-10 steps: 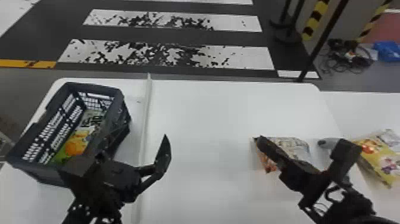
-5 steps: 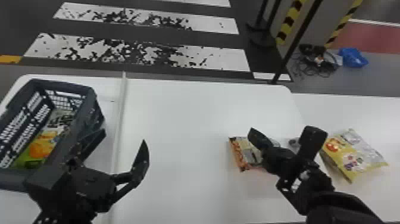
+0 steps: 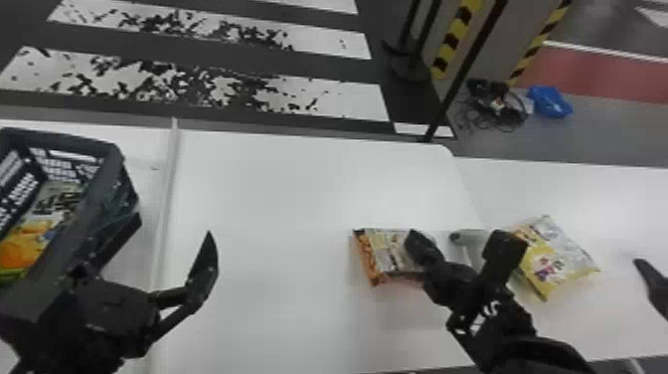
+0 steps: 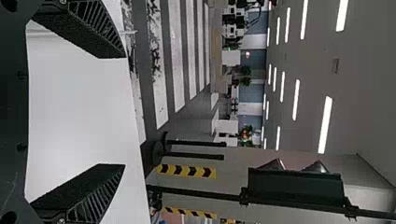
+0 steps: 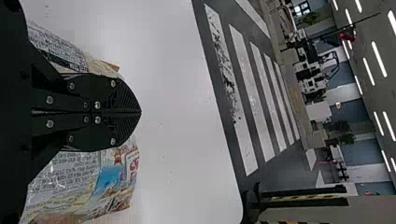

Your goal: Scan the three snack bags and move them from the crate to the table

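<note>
right gripper: closed to fingertip contact, apparently pinching film of the orange snack bag. bag location: over the tabletop, toward its right edge, just beside a grey device, probably the scanner. the yellow snack bag lies past that edge. left gripper: wide open, empty, beside the crate, which holds another snack bag.

caution: a shallow pinch on slack film may let the bag slip; a fold over the code may cause a missed read.

view comparison: the right wrist view gives small print on either side of the fingers, hidden from the head view, which gives the crate's contents instead.
</note>
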You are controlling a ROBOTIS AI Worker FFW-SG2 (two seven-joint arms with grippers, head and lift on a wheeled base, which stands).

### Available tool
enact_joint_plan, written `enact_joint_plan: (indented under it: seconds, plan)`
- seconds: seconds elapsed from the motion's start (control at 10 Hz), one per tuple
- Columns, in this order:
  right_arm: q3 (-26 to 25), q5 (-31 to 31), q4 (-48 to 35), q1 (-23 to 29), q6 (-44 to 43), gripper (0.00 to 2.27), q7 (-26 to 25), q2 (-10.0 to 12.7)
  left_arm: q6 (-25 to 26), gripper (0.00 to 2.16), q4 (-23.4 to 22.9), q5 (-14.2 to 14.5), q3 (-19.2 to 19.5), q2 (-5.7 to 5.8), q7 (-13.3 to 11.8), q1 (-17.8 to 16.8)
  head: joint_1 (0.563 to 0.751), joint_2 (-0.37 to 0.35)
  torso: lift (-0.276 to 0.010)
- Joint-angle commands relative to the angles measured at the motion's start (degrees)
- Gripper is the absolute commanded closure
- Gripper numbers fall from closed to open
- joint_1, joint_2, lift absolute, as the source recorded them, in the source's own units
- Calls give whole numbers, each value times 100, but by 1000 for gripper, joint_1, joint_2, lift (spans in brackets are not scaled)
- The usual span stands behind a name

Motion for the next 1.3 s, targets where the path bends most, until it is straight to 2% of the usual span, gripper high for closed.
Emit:
enact_joint_plan:
  seconds: [0.0, 0.3, 0.5, 0.7, 0.8, 1.0, 1.2]
  plan:
    - [80, 57, 267, -22, -135, 2243, 1, -6, 0, 29, 4, 0, -11, 9, -4, -11, 695, -239, -62]
    - [317, 75, 680, -110, -329, 2243, 203, -76, -52, 29, 75, 9, 15, 27, 22, -20, 695, -228, -62]
    - [326, 128, 865, -198, -346, 2243, 774, -164, -70, 29, 92, 9, 6, 18, 22, -28, 695, -196, -62]
    - [308, 119, 856, -163, -329, 2243, 1082, -296, -70, 29, 92, 0, -20, 18, 22, -46, 695, -184, -62]
    - [203, -4, 452, 48, -294, 2243, 1205, -296, -52, 29, 92, 0, -20, 18, 22, -55, 695, -185, -62]
    - [141, -496, -884, 751, 339, 2243, 1293, -296, -52, 29, 118, 0, -55, 18, 22, -90, 695, -183, -62]
    - [343, -901, -1526, 1226, 691, 2243, 1345, -287, -35, 29, 127, 0, -64, 9, 22, -125, 695, -158, -62]
